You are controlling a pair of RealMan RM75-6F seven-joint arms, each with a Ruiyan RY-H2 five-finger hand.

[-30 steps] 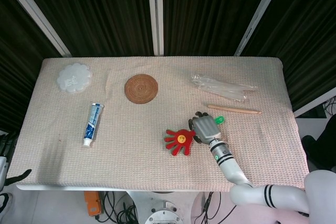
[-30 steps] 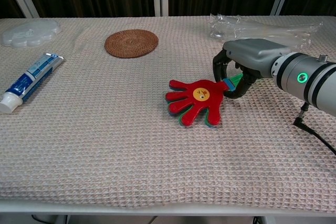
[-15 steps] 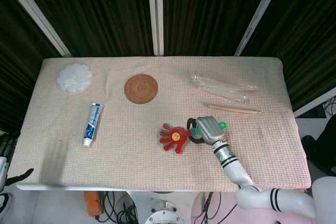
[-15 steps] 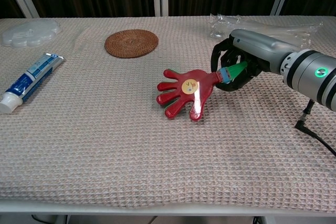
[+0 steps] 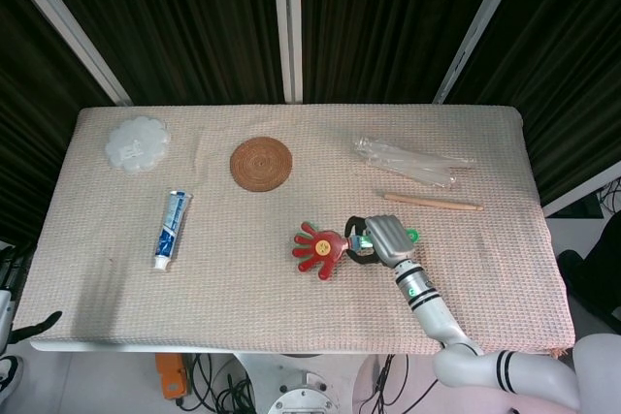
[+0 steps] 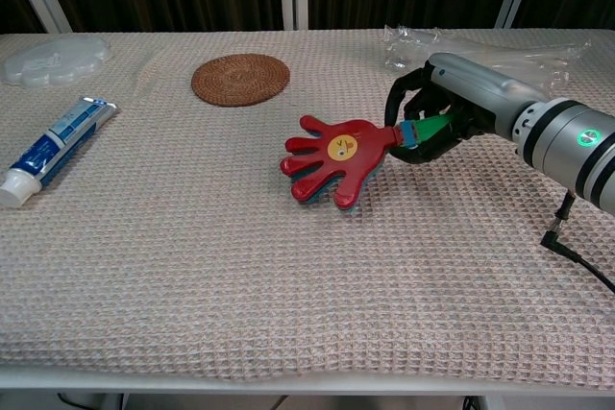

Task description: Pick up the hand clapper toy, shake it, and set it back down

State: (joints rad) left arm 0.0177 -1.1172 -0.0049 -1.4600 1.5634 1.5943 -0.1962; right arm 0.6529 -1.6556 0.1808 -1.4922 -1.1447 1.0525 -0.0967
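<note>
The hand clapper toy [image 5: 317, 248] [image 6: 332, 157] is a stack of red, blue and green plastic palms with a yellow face, on a green handle. My right hand [image 5: 382, 238] [image 6: 444, 110] grips that handle, and the toy hangs just above the cloth in the middle right of the table, palms pointing left. In the chest view the lower palms fan out under the red one. My left hand shows only at the left edge of the head view.
On the woven cloth lie a round wicker coaster [image 5: 261, 163], a toothpaste tube [image 5: 171, 228], a white scalloped dish [image 5: 137, 143], a clear plastic bag [image 5: 411, 162] and a wooden stick [image 5: 433, 203] behind my right hand.
My right hand has lifted the clapper off the cloth and carried it a little left and up. The toy's palms have swung and fanned between frames.
</note>
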